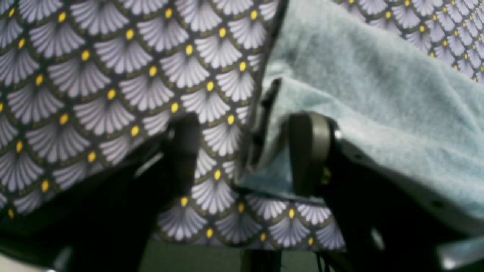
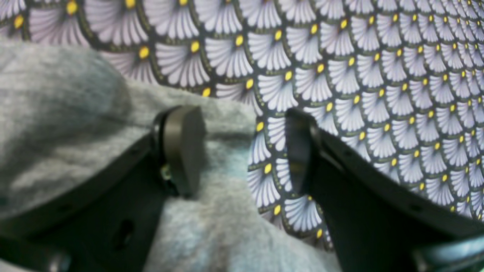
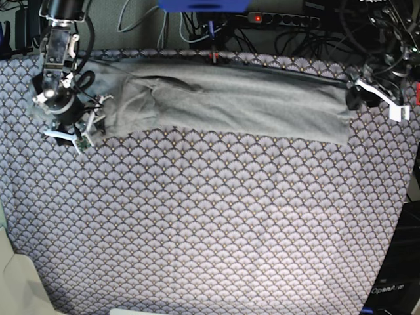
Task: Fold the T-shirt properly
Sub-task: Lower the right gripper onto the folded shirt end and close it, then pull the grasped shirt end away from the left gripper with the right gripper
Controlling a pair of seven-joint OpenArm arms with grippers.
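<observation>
The light grey T-shirt [image 3: 230, 98] lies as a long band across the far side of the table. My right gripper [image 3: 90, 121] is at its left end and my left gripper [image 3: 354, 97] at its right end. In the left wrist view the left gripper [image 1: 247, 155] is open. The shirt [image 1: 378, 94] lies behind its right finger [image 1: 310, 151], and the shirt's edge is in the gap. In the right wrist view the right gripper [image 2: 242, 155] is open. The shirt [image 2: 56, 113] lies under its left finger [image 2: 181, 151], and its edge reaches into the gap.
The purple-grey fan-scale cloth [image 3: 210, 216] covers the whole table and also shows in the left wrist view [image 1: 94, 75] and the right wrist view [image 2: 378, 75]. A power strip [image 3: 282, 20] and cables lie behind the far edge. The table's right edge [image 3: 412, 197] drops to dark floor.
</observation>
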